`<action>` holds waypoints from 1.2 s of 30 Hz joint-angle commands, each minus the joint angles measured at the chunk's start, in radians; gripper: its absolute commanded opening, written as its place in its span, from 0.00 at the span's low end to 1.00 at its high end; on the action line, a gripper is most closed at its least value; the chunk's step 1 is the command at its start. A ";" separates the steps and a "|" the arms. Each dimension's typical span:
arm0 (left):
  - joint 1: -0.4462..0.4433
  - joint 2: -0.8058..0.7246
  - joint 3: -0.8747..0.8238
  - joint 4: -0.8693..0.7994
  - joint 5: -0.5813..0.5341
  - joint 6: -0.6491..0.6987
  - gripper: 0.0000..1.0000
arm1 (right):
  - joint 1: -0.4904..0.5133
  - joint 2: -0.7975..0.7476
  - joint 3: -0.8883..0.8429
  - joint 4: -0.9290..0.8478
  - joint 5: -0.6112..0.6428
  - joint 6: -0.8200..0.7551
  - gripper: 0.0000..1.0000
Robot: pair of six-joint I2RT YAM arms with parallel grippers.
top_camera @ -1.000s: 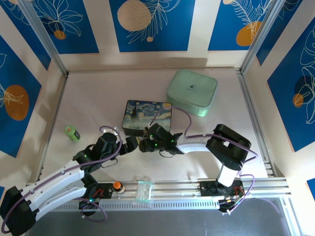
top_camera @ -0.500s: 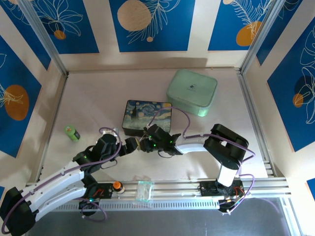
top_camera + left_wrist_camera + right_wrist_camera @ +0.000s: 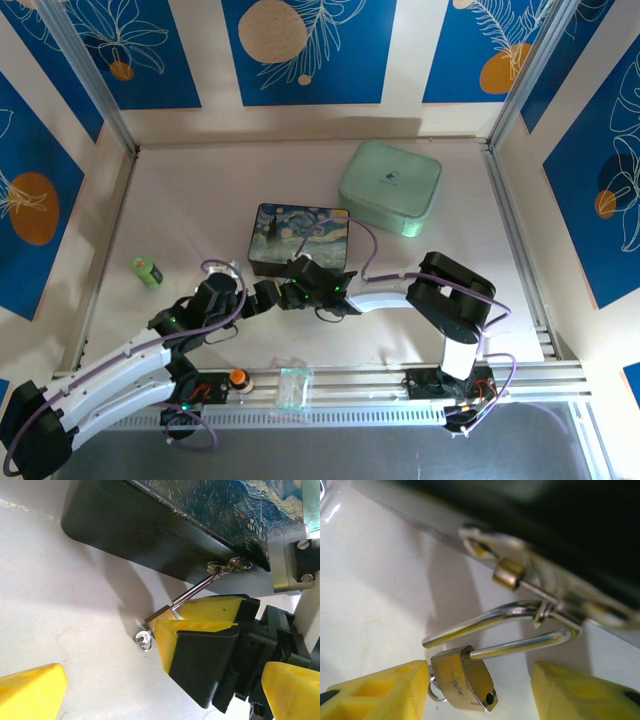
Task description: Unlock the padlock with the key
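In the right wrist view, the padlock (image 3: 462, 679) lies on the table (image 3: 365, 590) beside the painted box (image 3: 300, 238). Its shackle (image 3: 520, 643) is hooked through the box's clasp (image 3: 230, 566), with one leg free of the body. The right end effector (image 3: 479, 674) stands part-open around it, one finger close against the brass and the other clear. The left wrist view adds the key (image 3: 144, 639), its ring poking out at the padlock's lower end, while the top view shows the left end effector (image 3: 262, 296) spread wide, holding nothing.

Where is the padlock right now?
The padlock is hooked by its shackle to the painted box's near-side clasp, low in the right wrist view between the right gripper's open fingers.
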 commanded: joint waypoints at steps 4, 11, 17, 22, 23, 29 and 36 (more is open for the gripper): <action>0.008 -0.024 -0.016 -0.004 -0.030 -0.012 0.99 | 0.007 0.049 -0.059 0.029 -0.021 0.049 0.42; 0.009 -0.024 -0.020 -0.001 -0.034 -0.016 0.99 | -0.004 0.028 -0.113 0.081 -0.044 0.063 0.30; 0.009 -0.022 -0.012 0.001 -0.053 -0.017 0.99 | -0.022 -0.019 -0.165 0.138 -0.103 0.090 0.21; 0.008 0.010 0.064 -0.057 -0.138 0.016 0.99 | -0.053 -0.047 -0.226 0.211 -0.157 0.127 0.13; 0.008 0.025 0.083 -0.065 -0.151 0.028 0.99 | -0.061 -0.045 -0.234 0.225 -0.170 0.129 0.06; 0.034 0.148 0.239 -0.096 -0.221 0.143 1.00 | -0.085 -0.056 -0.274 0.270 -0.202 0.151 0.06; 0.168 0.417 0.378 -0.001 -0.240 0.362 0.97 | -0.095 -0.107 -0.303 0.246 -0.169 0.171 0.05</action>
